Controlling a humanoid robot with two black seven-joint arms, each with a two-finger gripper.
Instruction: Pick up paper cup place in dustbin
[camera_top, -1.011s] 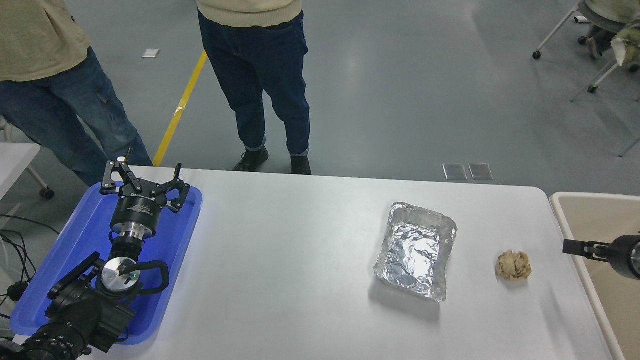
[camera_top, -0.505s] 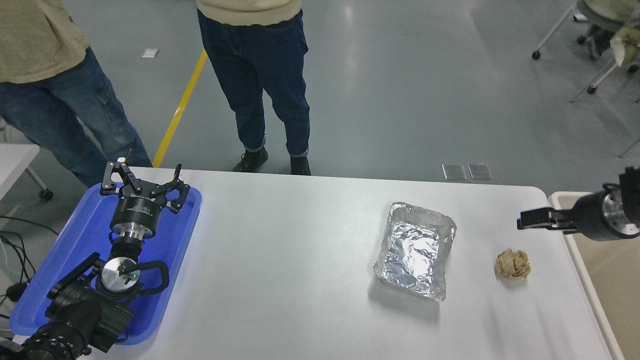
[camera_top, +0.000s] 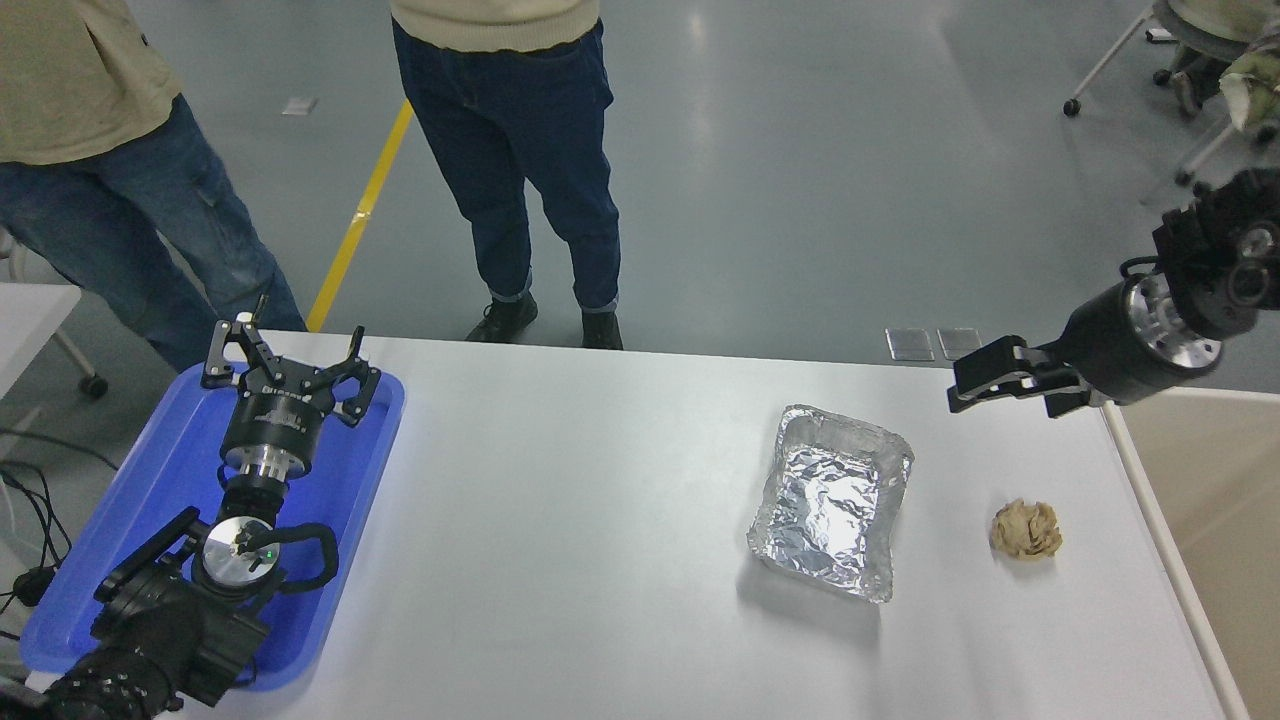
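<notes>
The paper cup is not in view. The dustbin (camera_top: 1215, 470) stands off the table's right edge, showing its pale beige inside and off-white rim. My right gripper (camera_top: 958, 388) hangs in the air over the table's far right corner, left of the bin. It points nearly straight down, its jaws stand wide open and nothing is between them. My left gripper (camera_top: 288, 352) is parked open over the blue tray (camera_top: 160, 480) at the lower left.
A crinkled silver foil tray (camera_top: 830, 500) sits right of the table's middle. A crumpled tan paper ball (camera_top: 1026, 529) lies between it and the bin. Two people in jeans stand at the far side, one at the far left corner (camera_top: 120, 200).
My right gripper has risen out of the dustbin and swung left and up over the table's far right corner. The left arm, foil tray and paper ball have not moved.
</notes>
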